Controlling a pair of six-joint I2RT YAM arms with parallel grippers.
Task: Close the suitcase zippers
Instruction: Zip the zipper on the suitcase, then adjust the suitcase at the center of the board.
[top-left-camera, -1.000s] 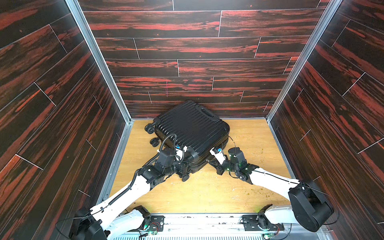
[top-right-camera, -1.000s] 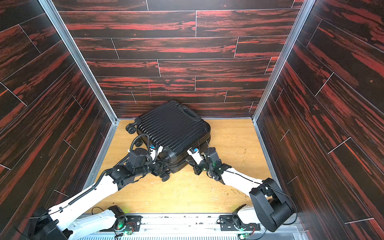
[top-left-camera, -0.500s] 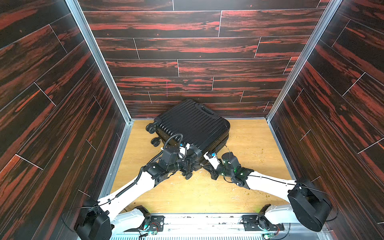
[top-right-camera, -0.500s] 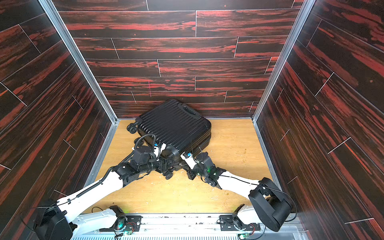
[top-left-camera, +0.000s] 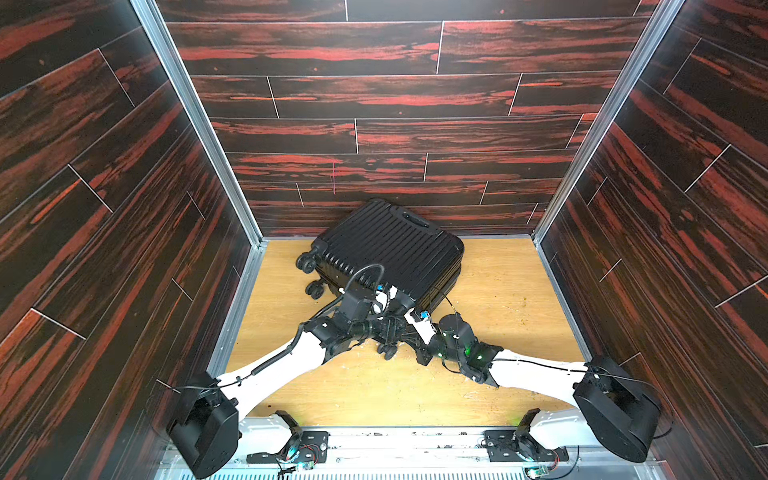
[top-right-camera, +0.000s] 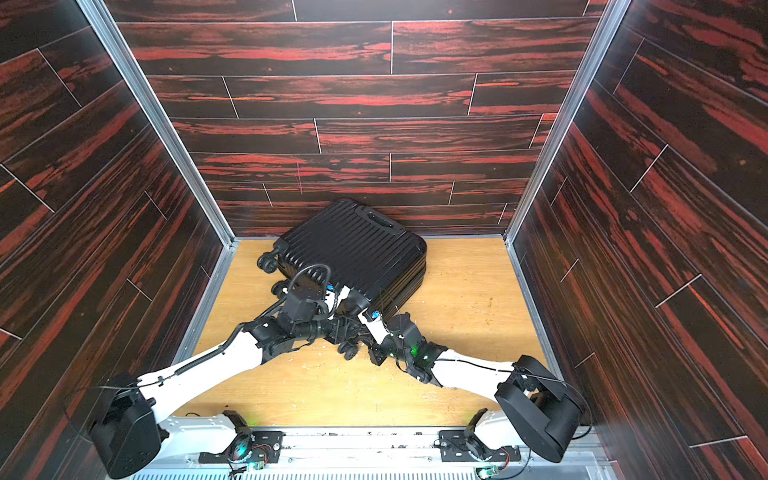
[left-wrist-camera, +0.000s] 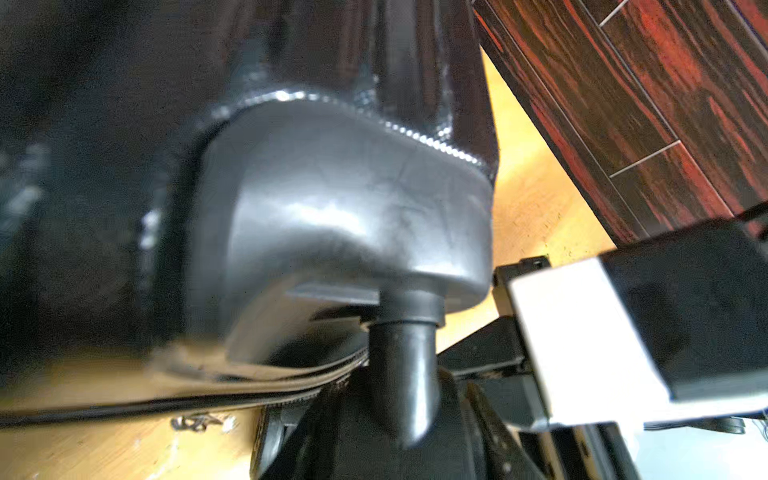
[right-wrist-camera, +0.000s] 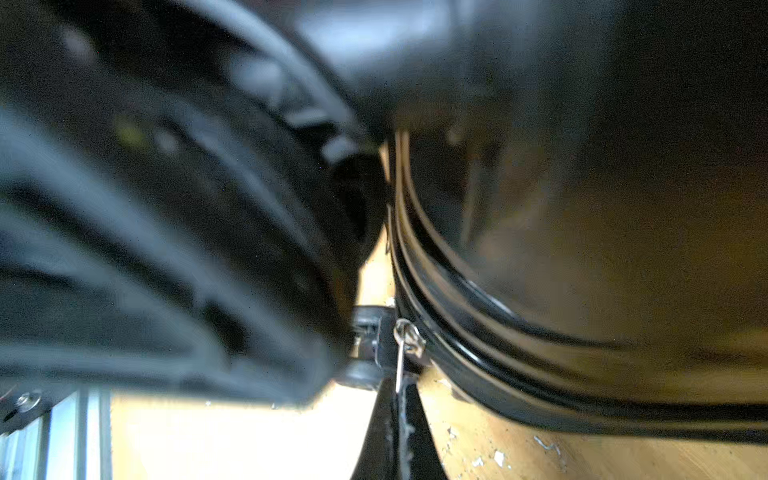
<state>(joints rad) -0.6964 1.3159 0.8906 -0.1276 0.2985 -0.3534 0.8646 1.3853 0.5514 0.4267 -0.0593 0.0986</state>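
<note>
Currently: black ridged suitcase (top-left-camera: 386, 249) is lying mid-frame; right gripper (right-wrist-camera: 399, 401) is pinching its silvery zipper pull (right-wrist-camera: 406, 337), lower centre; left gripper (top-left-camera: 388, 330) is sitting beside a caster (top-left-camera: 389, 351), jaw width indiscernible.

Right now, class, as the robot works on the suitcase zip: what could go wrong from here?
1. The right tool pinches only the end of the thin silvery pull tab; it may slip free.
2. The zip bends round a corner of the suitcase here and could jam.
3. The suitcase rests on the wooden floor; a pull might drag it.
</note>
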